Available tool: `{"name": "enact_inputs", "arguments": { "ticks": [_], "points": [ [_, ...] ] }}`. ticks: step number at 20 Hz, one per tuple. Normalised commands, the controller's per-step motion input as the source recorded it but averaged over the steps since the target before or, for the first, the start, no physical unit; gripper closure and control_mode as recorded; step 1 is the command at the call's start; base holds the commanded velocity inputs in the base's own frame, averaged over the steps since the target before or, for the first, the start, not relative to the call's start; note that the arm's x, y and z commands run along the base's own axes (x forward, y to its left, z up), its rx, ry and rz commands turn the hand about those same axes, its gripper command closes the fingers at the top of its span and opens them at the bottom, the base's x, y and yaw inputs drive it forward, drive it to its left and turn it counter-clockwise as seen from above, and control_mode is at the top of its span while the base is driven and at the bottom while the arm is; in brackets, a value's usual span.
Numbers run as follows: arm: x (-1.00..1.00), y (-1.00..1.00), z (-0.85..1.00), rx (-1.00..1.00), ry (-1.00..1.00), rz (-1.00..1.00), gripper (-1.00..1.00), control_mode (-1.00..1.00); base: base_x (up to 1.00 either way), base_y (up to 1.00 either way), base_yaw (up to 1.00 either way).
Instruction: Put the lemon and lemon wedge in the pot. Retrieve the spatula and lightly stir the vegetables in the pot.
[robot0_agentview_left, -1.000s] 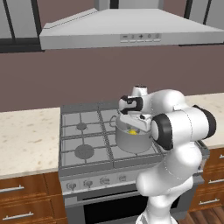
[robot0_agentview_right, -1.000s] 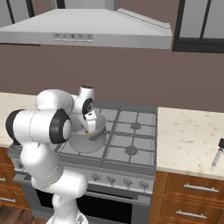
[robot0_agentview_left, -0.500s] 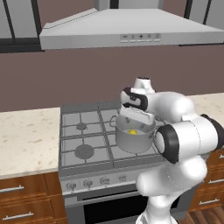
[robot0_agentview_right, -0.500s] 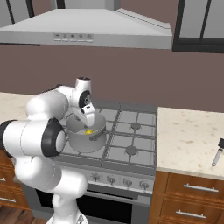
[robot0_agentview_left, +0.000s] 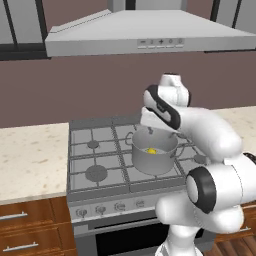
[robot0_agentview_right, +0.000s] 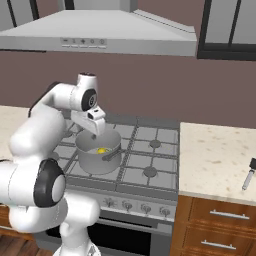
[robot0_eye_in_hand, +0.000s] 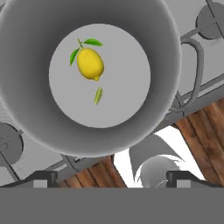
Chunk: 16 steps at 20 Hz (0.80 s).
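Since a second before, my arm had risen a little over the pot, and my jaws had spread from part-closed to fully wide, holding nothing.

Largest before me was the grey gas stove (robot0_agentview_left: 107, 160) with dark grates, set between two pale speckled counter stretches (robot0_agentview_right: 215, 160) over brown wooden drawers. On its middle burner stood the plain grey metal cylindrical pot (robot0_agentview_left: 154, 156) with two small loop side handles, just inside the stove's front edge. My two-finger gripper (robot0_agentview_right: 96, 131) hovered just above the pot's rim, open and empty, its dark fingertips (robot0_eye_in_hand: 43, 178) well apart. On the pot's pale floor lay the small bright yellow lemon (robot0_eye_in_hand: 90, 64) with green leaves, off centre, and just beside it a thin yellow-green sliver (robot0_eye_in_hand: 98, 96). On the right counter lay a dark-handled utensil (robot0_agentview_right: 248, 174).
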Motion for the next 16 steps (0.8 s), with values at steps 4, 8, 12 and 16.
{"name": "enact_inputs", "arguments": {
  "ticks": [4, 8, 12, 16],
  "points": [
    [-0.68, -0.12, 0.48, -0.02, -0.14, 0.19, -1.00, -1.00, 0.00, 0.00, 0.00],
    [-0.61, -0.11, 0.28, -0.04, -0.20, 0.16, -1.00, -1.00, 0.00, 0.00, 0.00],
    [-0.44, -0.08, 0.07, 0.00, -0.16, 0.02, -1.00, -1.00, 0.00, 0.00, 0.00],
    [-0.04, 0.00, 0.00, 0.00, -0.02, 0.00, -1.00, -1.00, 0.00, 0.00, 0.00]
  ]
}}
